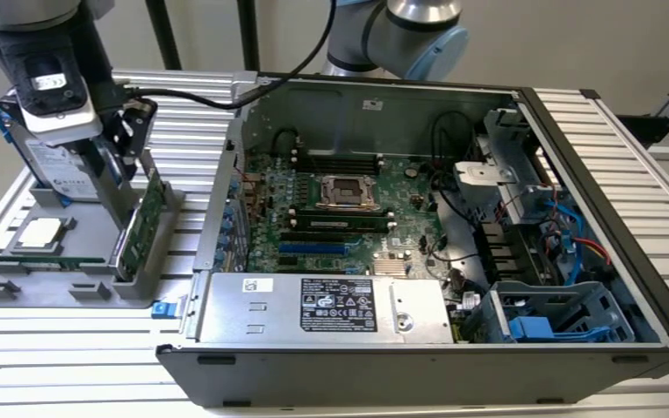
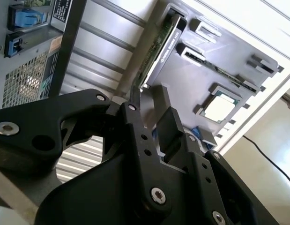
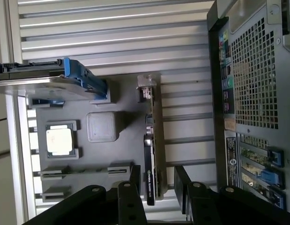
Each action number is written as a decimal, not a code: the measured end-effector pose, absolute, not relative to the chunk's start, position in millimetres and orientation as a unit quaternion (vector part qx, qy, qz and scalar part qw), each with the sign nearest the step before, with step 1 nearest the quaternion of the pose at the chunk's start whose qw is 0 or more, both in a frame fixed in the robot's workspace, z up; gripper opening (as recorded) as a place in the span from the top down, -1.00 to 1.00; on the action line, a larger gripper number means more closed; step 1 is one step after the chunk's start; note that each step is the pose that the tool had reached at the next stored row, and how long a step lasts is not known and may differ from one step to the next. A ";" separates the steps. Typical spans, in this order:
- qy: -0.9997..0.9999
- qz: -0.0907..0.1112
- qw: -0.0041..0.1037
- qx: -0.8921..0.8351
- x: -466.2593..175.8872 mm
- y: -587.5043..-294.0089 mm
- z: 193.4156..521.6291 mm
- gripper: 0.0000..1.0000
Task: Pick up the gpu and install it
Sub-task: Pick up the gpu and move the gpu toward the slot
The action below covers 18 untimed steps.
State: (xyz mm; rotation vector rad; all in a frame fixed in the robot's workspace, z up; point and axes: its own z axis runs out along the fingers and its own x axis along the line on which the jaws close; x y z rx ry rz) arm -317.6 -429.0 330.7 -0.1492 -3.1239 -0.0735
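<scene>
Spanning the exterior view, a slatted metal table [image 1: 79,383] bears an open computer case [image 1: 428,374] and, at the exterior view's left, a grey holder [image 1: 32,292]. The gpu [image 1: 143,222] stands on edge there, under the gripper [image 3: 159,176], whose fingers [image 3: 182,183] are spread wide and hold nothing.

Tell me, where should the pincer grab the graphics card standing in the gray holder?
Grab the graphics card by its top edge, coming straight down. It stands on edge in the gray holder, so only the upper part is free, with two flat faces to pinch. The open pincer hangs above it.
</scene>
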 end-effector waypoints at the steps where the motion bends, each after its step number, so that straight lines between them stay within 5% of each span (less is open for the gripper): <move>1: -0.999 -0.023 0.007 -0.048 -317.6 -429.8 330.3 -1.00; 18: -0.999 -0.023 0.007 -0.048 -322.8 -435.0 324.0 -1.00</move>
